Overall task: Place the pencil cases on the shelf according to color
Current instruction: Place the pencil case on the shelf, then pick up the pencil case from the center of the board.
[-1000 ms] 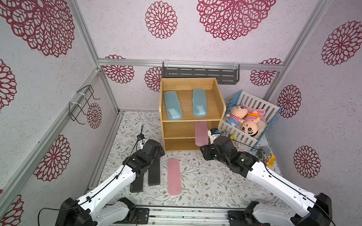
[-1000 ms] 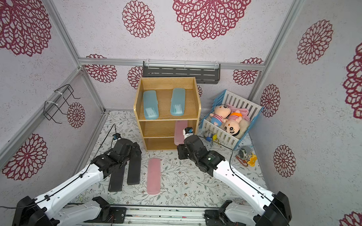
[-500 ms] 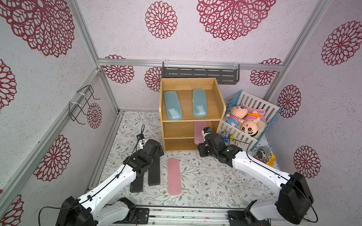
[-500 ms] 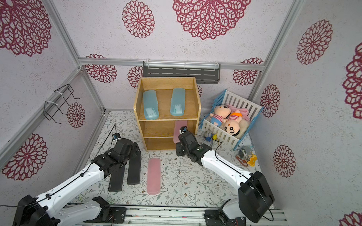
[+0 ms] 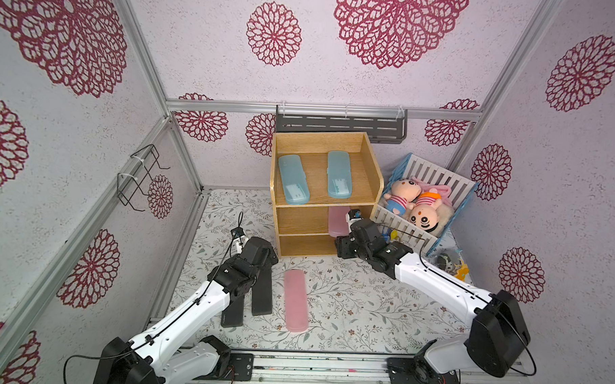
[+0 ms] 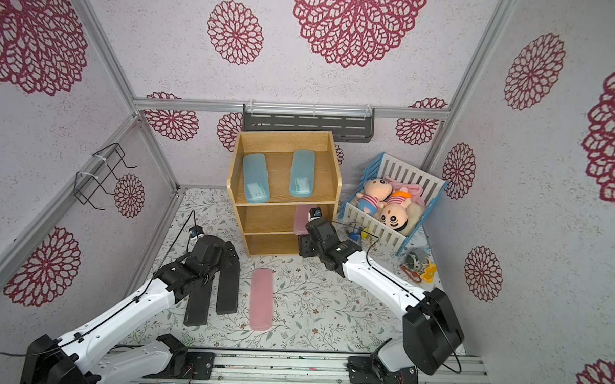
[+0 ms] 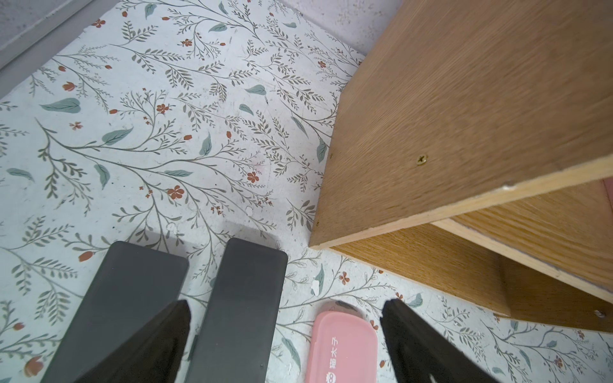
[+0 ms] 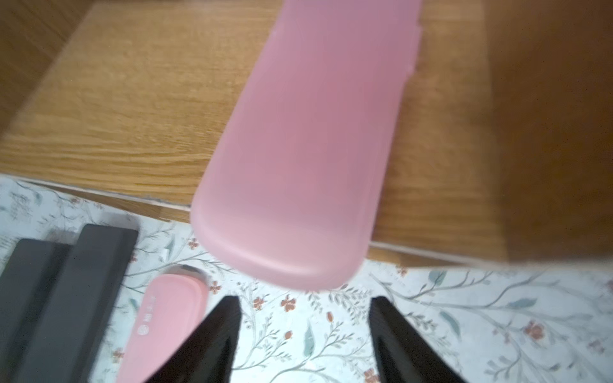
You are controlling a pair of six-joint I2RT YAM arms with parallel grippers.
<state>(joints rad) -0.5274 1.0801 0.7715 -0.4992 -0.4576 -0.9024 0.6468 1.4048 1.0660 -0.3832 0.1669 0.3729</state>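
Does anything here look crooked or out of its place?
Yes: the pink case on the middle tier of the shelf hangs out over the front edge, not pushed fully in. The open right gripper is just in front of it.

Bright, even light, soft shadows; right wrist view blurred, perhaps by motion; top views' edges bend.

Blue cases [image 5: 294,180] atop shelf [image 5: 318,142] — pink case [image 5: 336,220] mid-tier, overhanging.

The pink pencil case [image 7: 341,348] on the floral table carries white print, 猫太子, beside a small round logo. The white labels on the 2 light blue pencil cases [image 5: 294,180] are too small to read.
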